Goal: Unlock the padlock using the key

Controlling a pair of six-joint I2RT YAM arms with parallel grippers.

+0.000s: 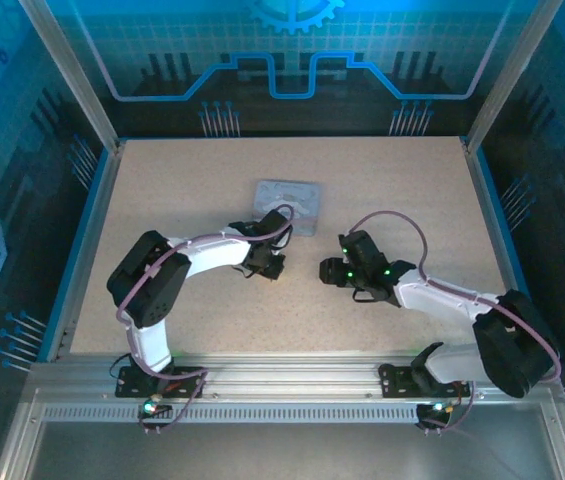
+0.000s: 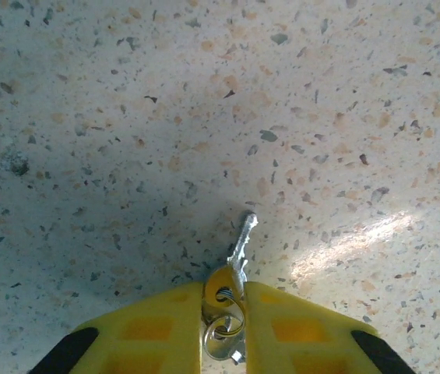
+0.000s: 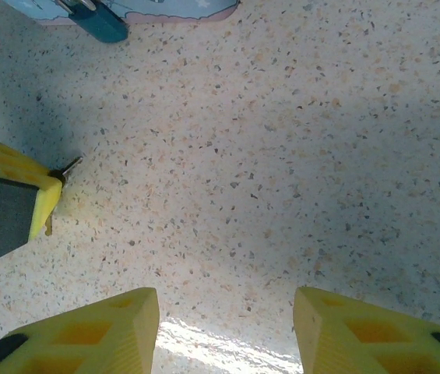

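Note:
My left gripper (image 2: 224, 292) is shut on the key (image 2: 241, 241). Its yellow fingers pinch the key's head and ring, and the thin silvery blade points away over the speckled table. The right wrist view has a left fingertip (image 3: 17, 175) at the left edge with the key's tip (image 3: 70, 166) poking out. The padlock (image 3: 99, 23), small and dark blue, lies at the top left against the pale blue tin (image 3: 165, 9). My right gripper (image 3: 226, 312) stands open above bare table, some way right of the key. From above, the left gripper (image 1: 270, 268) and right gripper (image 1: 327, 270) face each other just in front of the tin (image 1: 289, 203).
The speckled tabletop (image 1: 182, 190) is bounded by a blue rim and metal frame posts (image 1: 67, 75). Both arm bases are bolted to the rail (image 1: 282, 375) at the near edge. Open tabletop lies left, right and behind the tin.

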